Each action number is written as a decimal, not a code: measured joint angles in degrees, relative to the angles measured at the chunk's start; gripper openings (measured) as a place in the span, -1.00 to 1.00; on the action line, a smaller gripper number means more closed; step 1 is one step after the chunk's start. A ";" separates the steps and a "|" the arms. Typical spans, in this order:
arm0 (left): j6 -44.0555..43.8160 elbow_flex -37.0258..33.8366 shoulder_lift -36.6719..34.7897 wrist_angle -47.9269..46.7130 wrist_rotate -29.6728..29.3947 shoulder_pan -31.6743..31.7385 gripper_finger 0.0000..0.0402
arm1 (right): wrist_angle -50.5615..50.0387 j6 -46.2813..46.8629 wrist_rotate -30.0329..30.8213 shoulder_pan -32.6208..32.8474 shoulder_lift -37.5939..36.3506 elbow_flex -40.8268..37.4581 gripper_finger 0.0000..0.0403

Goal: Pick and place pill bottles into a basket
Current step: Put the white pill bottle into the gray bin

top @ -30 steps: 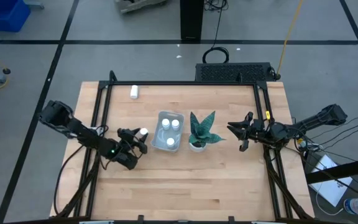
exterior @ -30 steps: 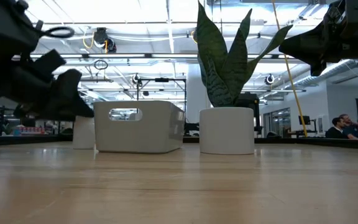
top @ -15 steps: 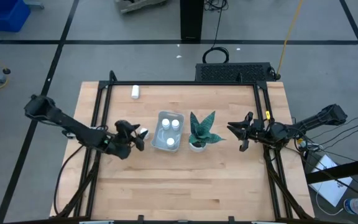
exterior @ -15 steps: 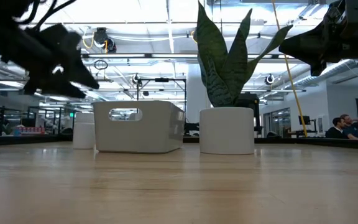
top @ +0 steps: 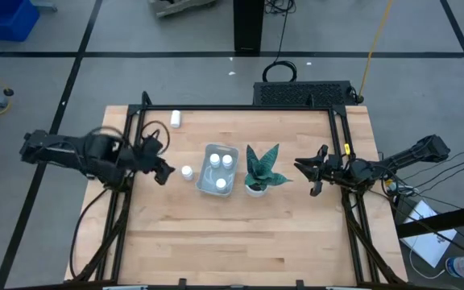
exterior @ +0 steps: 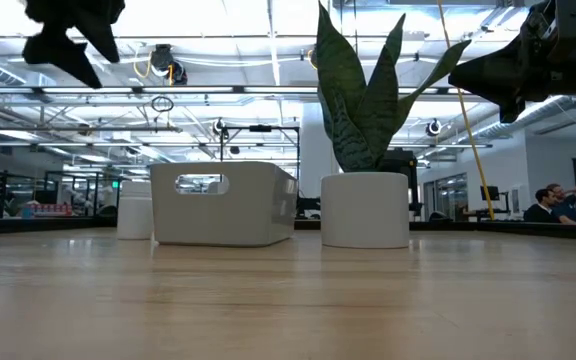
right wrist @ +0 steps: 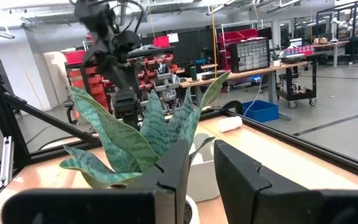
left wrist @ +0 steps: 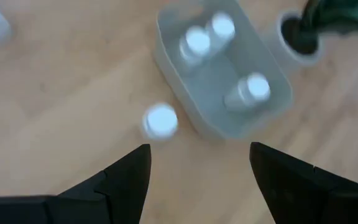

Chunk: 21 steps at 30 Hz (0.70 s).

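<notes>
The basket (top: 218, 169) sits mid-table holding three pill bottles (top: 221, 163); a fourth bottle (top: 187, 171) stands just beside it at 9 o'clock, a fifth (top: 174, 119) lies near 11 o'clock. The left gripper (top: 161, 167) hovers open and empty. The right gripper (top: 312, 174), nearly closed, waits at 3 o'clock. No writing is legible.

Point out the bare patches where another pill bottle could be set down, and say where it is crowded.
Free: the wide strip of table in front of the basket and plant, and the stretch behind them, beside the lying bottle. Crowded: the middle, where an upright bottle, basket and plant stand close together.
</notes>
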 joint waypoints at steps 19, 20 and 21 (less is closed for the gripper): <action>24.63 16.78 27.08 -15.00 17.60 20.70 0.40 | 0.24 0.00 0.00 0.01 -0.02 0.00 -0.65; 25.30 16.51 27.92 -13.72 17.58 21.06 0.40 | 0.24 -0.01 0.00 0.01 -0.02 0.00 -0.65; 25.69 16.34 28.64 -12.61 17.64 21.33 0.40 | 0.24 0.01 0.00 0.00 -0.02 0.00 -0.65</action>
